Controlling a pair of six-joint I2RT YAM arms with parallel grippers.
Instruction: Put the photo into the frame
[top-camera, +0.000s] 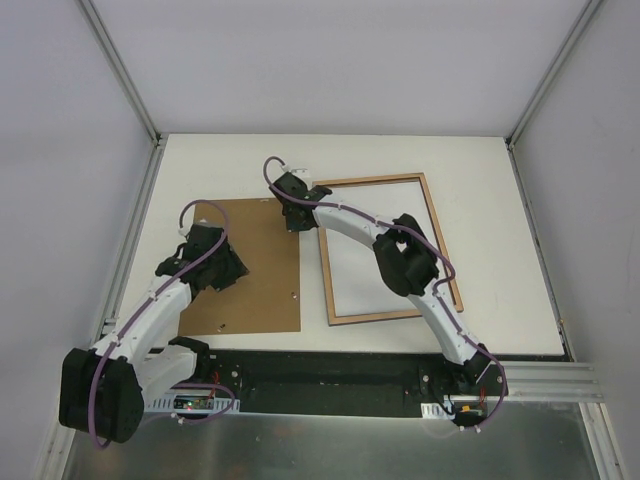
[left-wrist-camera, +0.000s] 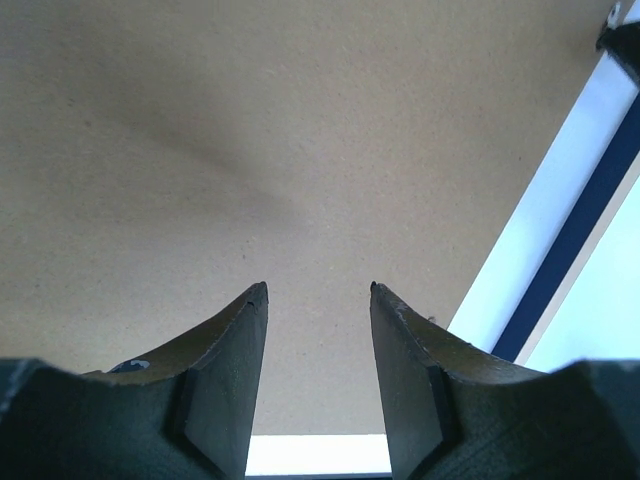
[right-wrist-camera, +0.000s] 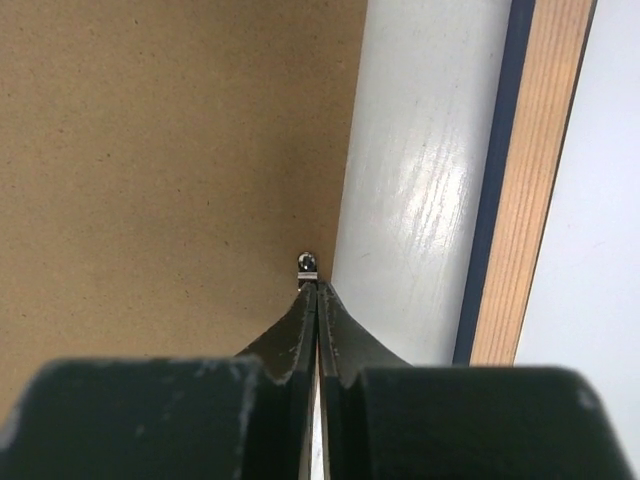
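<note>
Right gripper (right-wrist-camera: 317, 288), jaws pressed together, is sitting at edge of backing board (right-wrist-camera: 150, 150); frame (right-wrist-camera: 530, 200) is lying just rightward, lengthwise fore-aft; left gripper (left-wrist-camera: 318, 290) is hovering half-spread.

Top camera: high up, behind the arms (top-camera: 350, 222), tilted down over the whole table (top-camera: 490, 170). Farthest view; board (top-camera: 260, 280) and frame (top-camera: 442, 240) both fit in it.

Left wrist camera: just behind its fingers (left-wrist-camera: 225, 370), aimed past the tips, close over the board (left-wrist-camera: 250, 150); frame (left-wrist-camera: 570, 232) out past the finger at the view's right.

Right wrist camera: same seat, fingers (right-wrist-camera: 290, 340) low centre; board (right-wrist-camera: 170, 150) left of the tips, frame (right-wrist-camera: 535, 180) right.

Both wrist views share the board's edge, the table strip and the frame's rail.
</note>
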